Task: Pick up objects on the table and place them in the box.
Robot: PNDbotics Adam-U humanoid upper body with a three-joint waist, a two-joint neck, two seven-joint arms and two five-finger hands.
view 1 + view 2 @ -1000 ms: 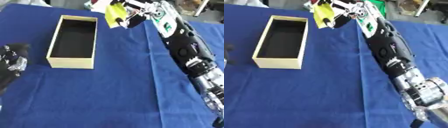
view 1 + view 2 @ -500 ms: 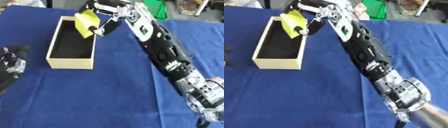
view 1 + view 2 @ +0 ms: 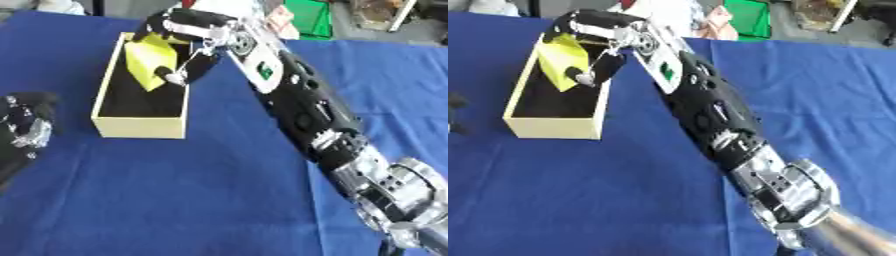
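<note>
My right hand [image 3: 188, 35] reaches in from the right and is shut on a yellow object [image 3: 147, 57], fingers curled over its top and thumb under its right side. It holds the object tilted over the far half of the open cream box [image 3: 138, 127], whose inside is dark. The same yellow object [image 3: 562, 60] shows above the box's opening in the right eye view. My left hand [image 3: 24, 125] rests at the left edge of the table, beside the box; its fingers are not clear.
A blue cloth [image 3: 201, 190] covers the table. Beyond the far edge stand a green object [image 3: 309, 17] and other clutter. My right arm [image 3: 306, 110] crosses the table diagonally from the lower right.
My right hand has carried the yellow object leftward and down, from beside the box's far right corner to over its opening. The camera has not shifted.
</note>
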